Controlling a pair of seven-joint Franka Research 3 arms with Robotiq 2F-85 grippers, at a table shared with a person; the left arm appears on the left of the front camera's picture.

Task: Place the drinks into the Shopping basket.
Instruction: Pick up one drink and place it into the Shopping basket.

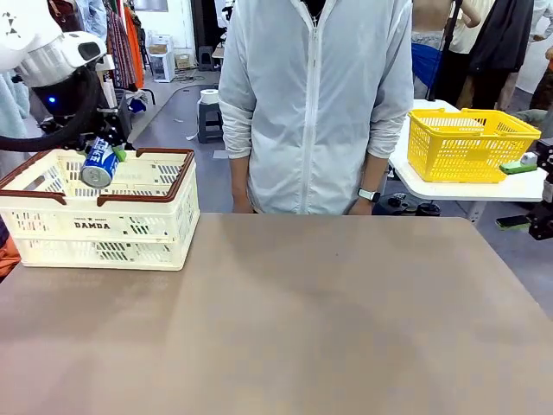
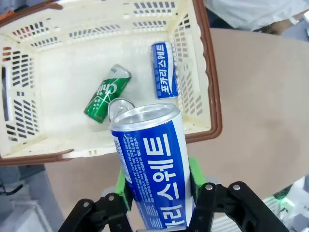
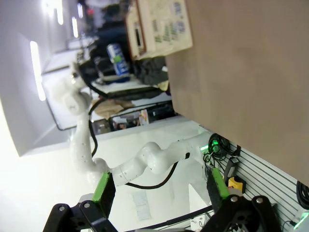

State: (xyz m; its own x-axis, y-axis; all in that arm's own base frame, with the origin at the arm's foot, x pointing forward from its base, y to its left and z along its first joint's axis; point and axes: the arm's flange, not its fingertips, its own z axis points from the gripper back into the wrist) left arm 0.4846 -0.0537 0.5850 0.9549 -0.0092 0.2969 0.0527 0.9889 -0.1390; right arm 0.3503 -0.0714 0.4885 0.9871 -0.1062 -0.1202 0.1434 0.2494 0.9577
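Gripped between the left hand's (image 2: 159, 203) green pads, a blue drink can (image 2: 152, 164) hangs above the Shopping basket (image 1: 155, 220) at the desk's (image 1: 302, 328) left end. Release looks next, once clear of the rim. Inside the basket lie a green can (image 2: 106, 93) and another blue can (image 2: 164, 70). Well right of the basket, the right hand (image 3: 159, 191) waits, jaws spread, empty.

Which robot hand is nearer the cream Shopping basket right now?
Left. The left hand hangs just above the Shopping basket, shut on a blue can. The right hand sits open off the table's far right edge.
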